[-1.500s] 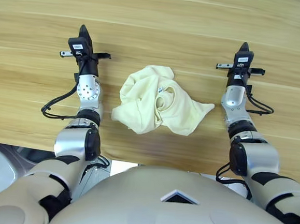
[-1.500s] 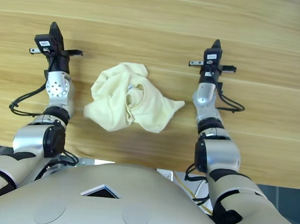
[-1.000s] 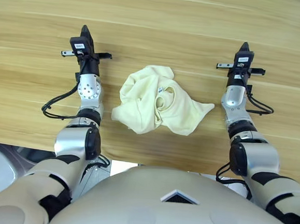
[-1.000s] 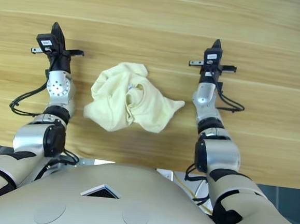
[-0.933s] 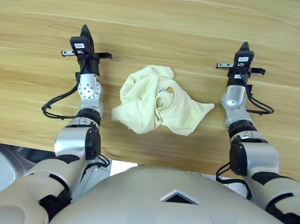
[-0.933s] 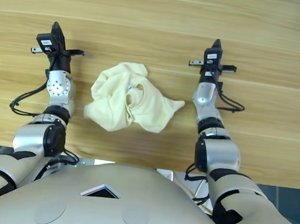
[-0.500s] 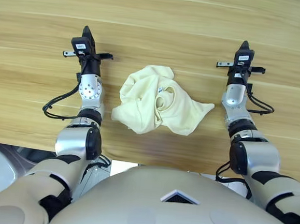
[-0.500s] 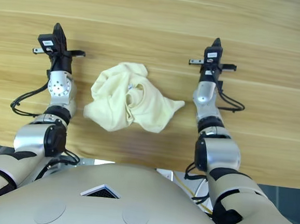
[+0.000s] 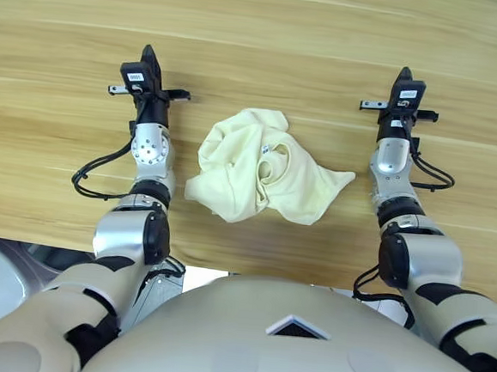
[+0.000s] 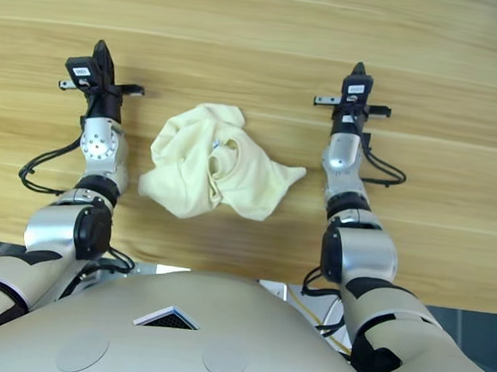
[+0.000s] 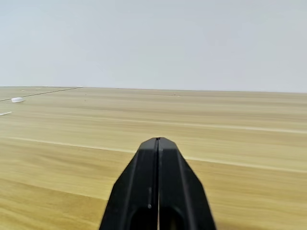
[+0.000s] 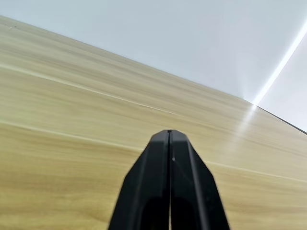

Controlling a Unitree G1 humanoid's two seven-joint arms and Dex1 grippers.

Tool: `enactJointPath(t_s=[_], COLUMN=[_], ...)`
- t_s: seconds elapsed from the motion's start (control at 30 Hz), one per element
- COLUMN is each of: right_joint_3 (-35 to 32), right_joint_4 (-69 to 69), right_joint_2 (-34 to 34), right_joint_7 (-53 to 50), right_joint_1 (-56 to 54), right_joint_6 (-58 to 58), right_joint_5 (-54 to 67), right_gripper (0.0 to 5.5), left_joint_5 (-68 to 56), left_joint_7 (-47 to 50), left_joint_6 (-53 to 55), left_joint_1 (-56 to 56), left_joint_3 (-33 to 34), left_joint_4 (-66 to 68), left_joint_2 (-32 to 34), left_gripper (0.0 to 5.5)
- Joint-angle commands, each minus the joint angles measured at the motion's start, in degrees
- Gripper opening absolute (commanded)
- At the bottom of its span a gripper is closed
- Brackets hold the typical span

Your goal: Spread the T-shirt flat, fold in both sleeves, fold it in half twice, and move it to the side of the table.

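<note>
A pale yellow T-shirt (image 9: 262, 167) lies crumpled in a heap on the wooden table (image 9: 269, 32), with its neck opening facing up near the middle. My left gripper (image 9: 146, 55) is over the table to the left of the shirt, apart from it, with its fingers (image 11: 144, 182) pressed shut on nothing. To the right of the shirt is my right gripper (image 9: 405, 75), also shut and empty, its fingers (image 12: 184, 182) together. Both point away from me toward the far side of the table.
Bare wood stretches beyond both grippers and out to either side of the shirt. The table's near edge (image 9: 199, 264) runs just in front of my body. A small white object (image 11: 17, 99) lies far off on the table in the left wrist view.
My left gripper has drifted slightly right, toward the shirt. My right gripper has turned a little on its wrist. The T-shirt has not moved.
</note>
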Motion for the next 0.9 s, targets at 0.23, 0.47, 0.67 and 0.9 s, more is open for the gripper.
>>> enactJointPath(t_s=[0.23,0.47,0.67,0.9], right_joint_3=[-0.38,0.18,0.72,1.74], right_joint_4=[0.51,2.04,4.84,8.14], right_joint_2=[0.21,-0.48,-3.09,-5.82], right_joint_7=[0.38,-0.22,-1.26,-1.93], right_joint_1=[-0.41,-1.33,-3.65,-6.66], right_joint_6=[-0.02,1.22,3.97,8.53], right_joint_5=[0.29,-0.79,-2.71,-5.06], right_gripper=[0.02,0.02,0.02,0.02], left_joint_5=[-0.43,-13.23,-9.13,11.45], left_joint_7=[-0.35,-21.98,-36.54,-31.45], left_joint_6=[0.4,-0.23,-6.06,-12.85], left_joint_1=[-0.06,3.24,10.09,12.74], left_joint_3=[0.2,6.2,0.84,-10.75], left_joint_4=[0.32,-5.67,-8.79,-9.09], left_joint_2=[-0.11,6.83,13.8,19.27], left_gripper=[0.01,0.01,0.01,0.01])
